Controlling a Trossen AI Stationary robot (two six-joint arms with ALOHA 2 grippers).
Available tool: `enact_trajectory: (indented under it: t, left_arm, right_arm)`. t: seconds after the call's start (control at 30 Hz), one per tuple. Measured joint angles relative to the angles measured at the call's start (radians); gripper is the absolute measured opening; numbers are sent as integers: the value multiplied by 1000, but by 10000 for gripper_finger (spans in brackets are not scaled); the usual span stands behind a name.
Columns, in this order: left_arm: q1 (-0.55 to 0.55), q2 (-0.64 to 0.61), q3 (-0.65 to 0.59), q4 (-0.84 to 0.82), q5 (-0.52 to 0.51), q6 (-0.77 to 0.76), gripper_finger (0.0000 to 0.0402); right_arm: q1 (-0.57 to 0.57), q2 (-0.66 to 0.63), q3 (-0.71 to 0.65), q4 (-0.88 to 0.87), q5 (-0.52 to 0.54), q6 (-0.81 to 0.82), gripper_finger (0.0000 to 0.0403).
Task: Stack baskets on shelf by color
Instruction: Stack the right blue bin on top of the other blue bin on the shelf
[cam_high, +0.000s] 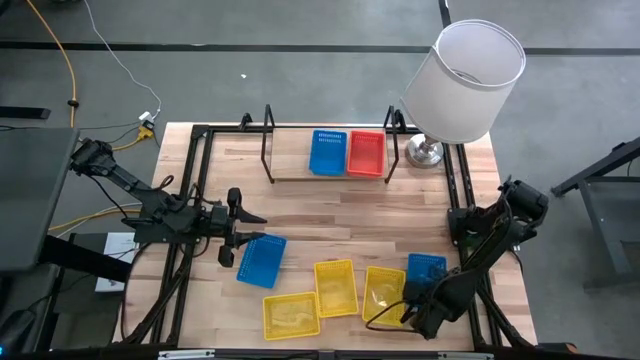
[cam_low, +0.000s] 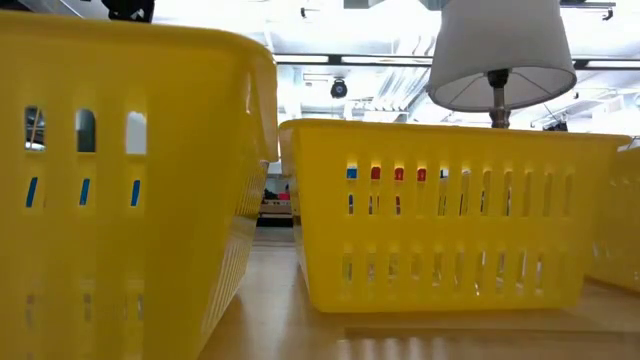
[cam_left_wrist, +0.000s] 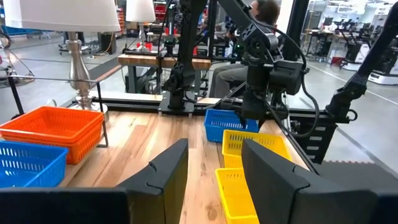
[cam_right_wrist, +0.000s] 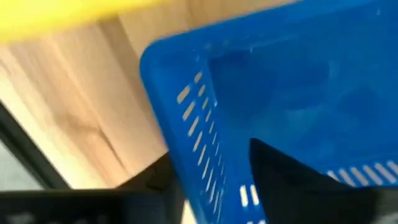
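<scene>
Shelf (cam_high: 290, 178) holding blue and red baskets only; five remain on table (three yellow, two blue). Left gripper (cam_high: 248, 232) open, empty; right gripper (cam_high: 418, 300) over blue basket (cam_high: 425, 271), jaws indeterminate

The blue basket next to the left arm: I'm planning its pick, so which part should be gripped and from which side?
Probably the rim of the blue basket along the edge facing the left end effector. It lies upright and open-topped, tilted slightly on the table, with thin walls, so one finger could go inside and one outside. Coming down from above seems best; the yellow basket sits near its far side.
</scene>
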Motion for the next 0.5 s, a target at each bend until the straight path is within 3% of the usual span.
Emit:
enact_trajectory:
  t: [0.17, 0.37, 0.5]
  left_arm:
    - [0, 0, 0, 43, -1, 1, 140]
    - [0, 0, 0, 46, -3, 6, 140]
    - [0, 0, 0, 46, -3, 5, 140]
  right_arm:
    - [-10, -39, 0, -20, -53, -31, 18]
    - [-50, -88, 106, -247, 19, -98, 7]
    - [-87, -95, 268, -439, 185, -220, 5]
